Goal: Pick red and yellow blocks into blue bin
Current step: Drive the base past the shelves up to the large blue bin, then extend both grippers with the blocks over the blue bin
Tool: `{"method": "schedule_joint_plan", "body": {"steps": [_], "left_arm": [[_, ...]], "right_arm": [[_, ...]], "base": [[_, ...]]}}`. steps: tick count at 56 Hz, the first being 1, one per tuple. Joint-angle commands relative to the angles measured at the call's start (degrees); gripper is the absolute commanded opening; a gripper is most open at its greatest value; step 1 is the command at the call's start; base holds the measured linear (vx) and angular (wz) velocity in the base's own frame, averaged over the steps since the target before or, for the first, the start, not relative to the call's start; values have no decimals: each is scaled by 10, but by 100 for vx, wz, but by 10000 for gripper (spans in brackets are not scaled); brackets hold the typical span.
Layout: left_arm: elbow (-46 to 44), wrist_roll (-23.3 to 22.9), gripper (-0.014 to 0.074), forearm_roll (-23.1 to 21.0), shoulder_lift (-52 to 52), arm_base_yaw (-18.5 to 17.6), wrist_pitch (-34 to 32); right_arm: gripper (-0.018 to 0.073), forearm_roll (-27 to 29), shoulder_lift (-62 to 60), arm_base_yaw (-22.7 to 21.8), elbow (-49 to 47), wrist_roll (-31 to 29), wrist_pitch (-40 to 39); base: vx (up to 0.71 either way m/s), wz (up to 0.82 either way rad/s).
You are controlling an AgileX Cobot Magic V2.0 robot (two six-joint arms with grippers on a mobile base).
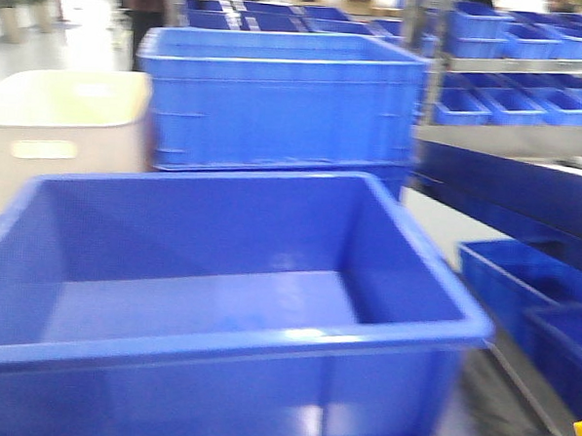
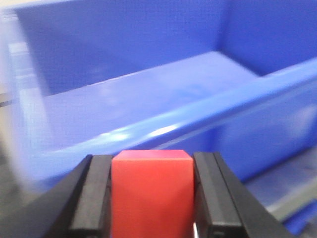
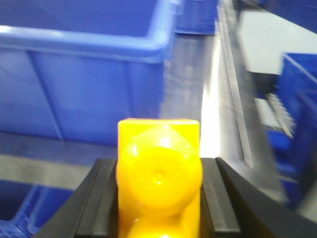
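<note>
Position of the blue bin [image 1: 203, 228]: nearest the front camera, filling the lower left and centre of that view, long side across the frame, smooth sloped walls and thick rolled rim showing. Behind it stands a ribbed blue crate [image 1: 278, 100]; to the left of that crate, a cream tub [image 1: 61, 133] with a handle cutout. Shelves [image 1: 533, 65] on the right carry rows of small blue trays [image 1: 512, 103]. Front view is slightly blurred.

Left claw [image 2: 151, 198]: clamped on the red cube [image 2: 151, 191]. Black fingers [image 2: 91, 198] press both side faces, and the cube's top face shows between them. The cube is outside the blue bin [image 2: 198, 111], near its rim on the camera side. The bin floor and far walls are visible beyond the rim. Whether the cube sits above rim height, I cannot tell.

Right claw [image 3: 158, 198]: clamped on the yellow brick [image 3: 158, 148], one finger on each side. One round stud [image 3: 158, 178] faces the wrist camera. The brick is outside the blue bin [image 3: 99, 42], whose corner and outer wall lie ahead and to the left of it. Background there is blurred.
</note>
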Motion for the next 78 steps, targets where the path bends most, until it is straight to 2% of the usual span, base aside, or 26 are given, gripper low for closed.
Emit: {"method": "schedule_joint_plan", "body": {"steps": [1, 18, 43, 52, 78], "left_arm": [[-15, -5, 2, -7, 2, -3, -46], [-15, -5, 2, -7, 2, -3, -46], [-15, -5, 2, -7, 2, -3, -46], [-15, -5, 2, -7, 2, -3, -46], [-15, -5, 2, -7, 2, -3, -46]], "right_arm": [[-10, -3, 2, 0, -18, -5, -47], [-10, -3, 2, 0, -18, -5, -47], [-10, -3, 2, 1, -18, -5, -47], [-10, -64, 2, 1, -18, -46, -41], [-10, -80, 2, 1, -18, -62, -39]], "base": [[14, 56], [9, 35], [1, 5], [0, 0], [0, 0]]}}
